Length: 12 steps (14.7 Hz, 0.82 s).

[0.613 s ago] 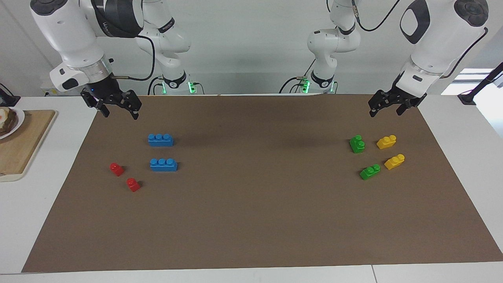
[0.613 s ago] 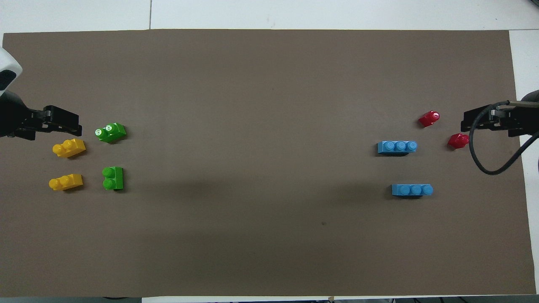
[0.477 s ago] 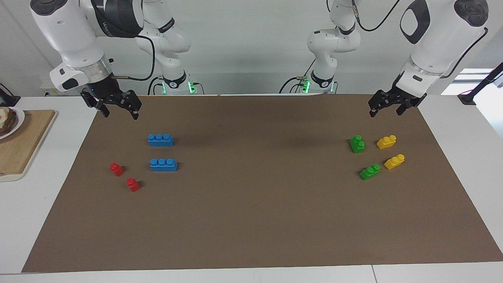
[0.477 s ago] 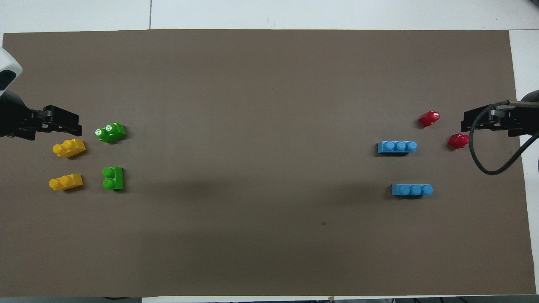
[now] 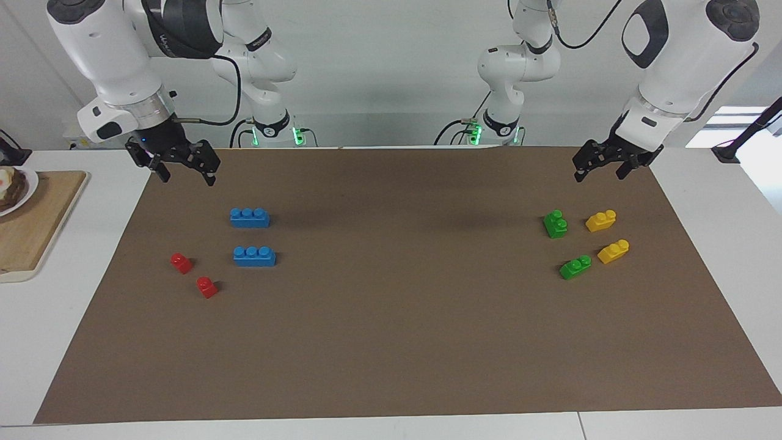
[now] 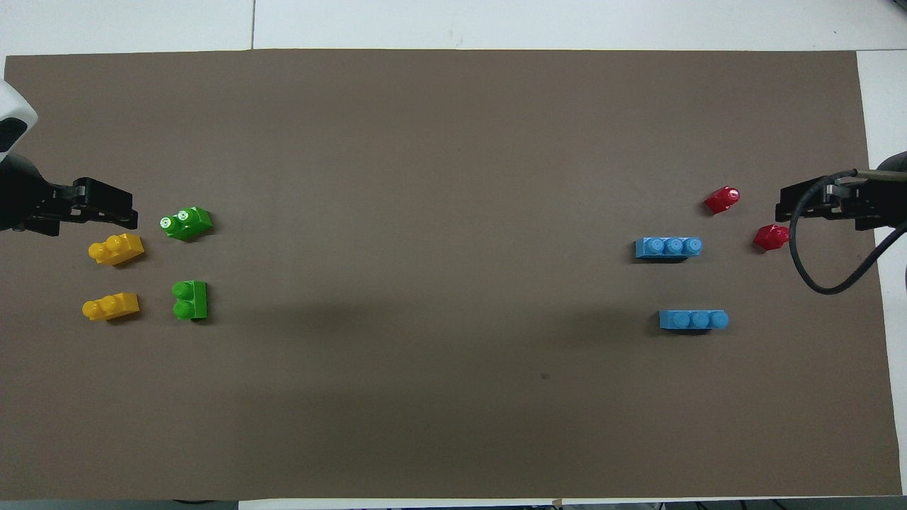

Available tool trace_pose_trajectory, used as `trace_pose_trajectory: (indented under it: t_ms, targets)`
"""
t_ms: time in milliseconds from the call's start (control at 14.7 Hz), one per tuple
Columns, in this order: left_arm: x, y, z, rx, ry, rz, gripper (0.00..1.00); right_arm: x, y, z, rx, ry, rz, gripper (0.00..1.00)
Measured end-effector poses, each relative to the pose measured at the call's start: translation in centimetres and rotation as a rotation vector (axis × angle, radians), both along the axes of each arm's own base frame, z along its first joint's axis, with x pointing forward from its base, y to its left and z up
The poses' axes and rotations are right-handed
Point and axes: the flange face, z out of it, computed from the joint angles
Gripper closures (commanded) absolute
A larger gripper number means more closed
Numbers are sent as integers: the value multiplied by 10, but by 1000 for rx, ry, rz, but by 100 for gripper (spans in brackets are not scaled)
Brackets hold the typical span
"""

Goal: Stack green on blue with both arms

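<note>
Facing view: brown mat (image 5: 397, 342) covers the table. Right end effector (image 5: 187, 176) hangs above the mat's edge at the right arm's end, fingers spread wide, empty. Left end effector (image 5: 599, 170) hangs above the mat's corner at the left arm's end, also wide and empty. Two blue bricks (image 5: 250, 217) (image 5: 254, 256) lie flat and apart, one nearer the robots; two red bricks (image 5: 181, 263) (image 5: 207, 286) sit beside them. Two green bricks (image 5: 555, 223) (image 5: 575, 267) rest on the mat, apart from the blue ones, with two yellow bricks (image 5: 600, 220) (image 5: 613, 251) just beside. Cutting board (image 5: 30, 226) lies off the mat

Overhead view: left end effector (image 6: 106, 202) shows above a yellow brick (image 6: 115, 249); right end effector (image 6: 804, 202) shows above a red brick (image 6: 770, 236). Nothing stacked
</note>
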Motion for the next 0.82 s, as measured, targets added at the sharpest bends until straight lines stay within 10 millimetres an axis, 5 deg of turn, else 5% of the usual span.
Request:
trace_pose_trajectory:
  t_ms: [817]
  targets:
    - [-8, -10, -14, 3, 33, -11, 0, 0, 0, 0, 0, 0, 0, 0]
